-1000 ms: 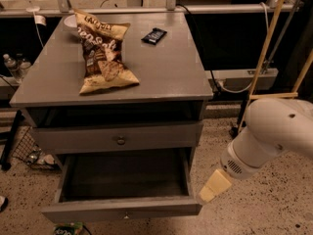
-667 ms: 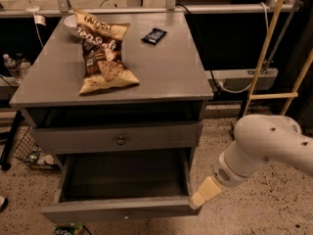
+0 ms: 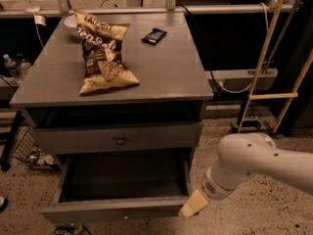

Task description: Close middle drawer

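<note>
The middle drawer (image 3: 98,212) is pulled way out at the bottom of the table (image 3: 161,77), under the upper drawer (image 3: 73,140) with the bigger knob. The gripper (image 3: 192,204) sits at the right end of its front panel, touching or nearly so, and I honestly can't tell if it's open or closed. Looks like the lining-up step to me. Next it needs a straight push inward on that panel. The chip bag (image 3: 100,53) and dark bar (image 3: 154,35) up top are out of the way. The green thing (image 3: 68,228) on the floor probably won't block it.
</note>
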`<state>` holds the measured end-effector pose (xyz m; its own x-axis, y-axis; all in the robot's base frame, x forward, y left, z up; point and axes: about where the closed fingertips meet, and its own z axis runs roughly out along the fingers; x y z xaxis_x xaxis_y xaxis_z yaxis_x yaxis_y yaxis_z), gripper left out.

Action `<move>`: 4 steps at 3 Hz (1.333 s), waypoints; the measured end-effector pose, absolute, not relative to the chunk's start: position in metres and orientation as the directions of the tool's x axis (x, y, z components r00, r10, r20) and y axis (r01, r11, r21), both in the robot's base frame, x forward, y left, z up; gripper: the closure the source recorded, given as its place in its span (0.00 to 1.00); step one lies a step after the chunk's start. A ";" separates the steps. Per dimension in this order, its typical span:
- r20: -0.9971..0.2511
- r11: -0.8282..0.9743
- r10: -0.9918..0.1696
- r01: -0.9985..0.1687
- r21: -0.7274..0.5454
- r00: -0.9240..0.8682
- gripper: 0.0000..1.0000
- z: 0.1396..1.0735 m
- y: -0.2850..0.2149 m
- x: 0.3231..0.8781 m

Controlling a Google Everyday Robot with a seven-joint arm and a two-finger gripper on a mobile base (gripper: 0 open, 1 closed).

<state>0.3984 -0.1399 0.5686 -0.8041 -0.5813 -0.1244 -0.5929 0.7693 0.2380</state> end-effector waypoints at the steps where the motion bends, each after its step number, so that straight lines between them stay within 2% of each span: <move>1: -0.104 0.804 -0.532 -0.540 0.249 -0.840 0.00 0.528 -0.129 0.395; 3: -0.021 0.844 -0.463 -0.448 0.294 -0.886 0.00 0.456 -0.118 0.394; 4: 0.011 0.883 -0.406 -0.389 0.262 -0.914 0.00 0.442 -0.130 0.389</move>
<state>0.3886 -0.1303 0.4416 -0.9138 -0.4060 0.0111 -0.3891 0.8830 0.2624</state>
